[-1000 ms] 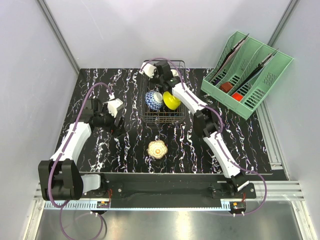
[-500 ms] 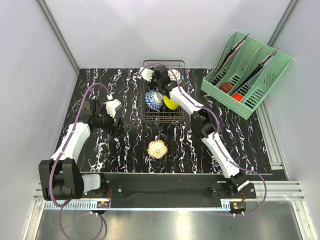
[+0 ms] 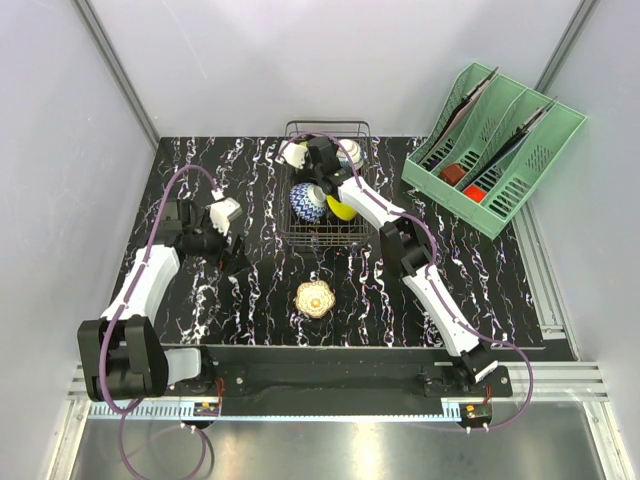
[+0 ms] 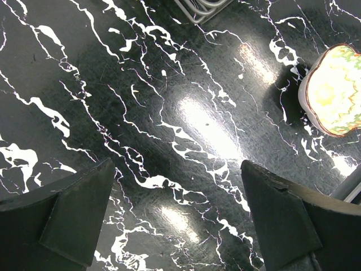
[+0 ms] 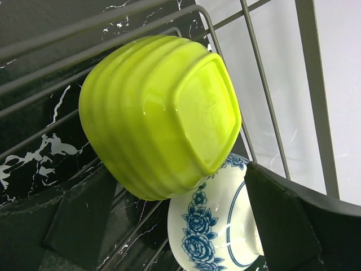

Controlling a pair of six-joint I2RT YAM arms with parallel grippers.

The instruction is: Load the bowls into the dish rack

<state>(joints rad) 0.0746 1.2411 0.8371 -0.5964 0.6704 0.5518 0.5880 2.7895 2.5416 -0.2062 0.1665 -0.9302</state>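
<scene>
Right wrist view: I am holding my right gripper [image 5: 175,175] inside the dish rack [image 5: 260,73], its fingers [image 5: 79,223] spread wide and clamping nothing. The lime-green bowl [image 5: 161,110] is lying on its side between them, just ahead of the tips. Its squarish foot is facing my lens and its ribbed wall is leaning on the rack's wires. I cannot tell whether the finger at the picture's left is touching the bowl's underside; the other finger is standing apart from it. Just below the lime one, a white bowl with blue flowers [image 5: 214,231] and a blue ring is standing on edge, peeking out between my fingers.

In the top external view, my right arm is lying stretched across the rack to its far end. A dark blue patterned bowl [image 3: 307,200] and a yellow bowl [image 3: 343,208] are sitting side by side in the rack's near half. A white-and-blue one is showing at the far right corner.

My left gripper [image 4: 176,164] is hovering over the black marbled table [image 4: 141,113], fingers apart and gripping nothing. A scalloped bowl [image 4: 335,90] with a yellow zigzag inside is resting on the table to the right of those fingers. It is well apart from them and outside the rack, whose corner is showing at the picture's top edge. A mint-green organizer [image 3: 495,150] is standing at the table's far right.
</scene>
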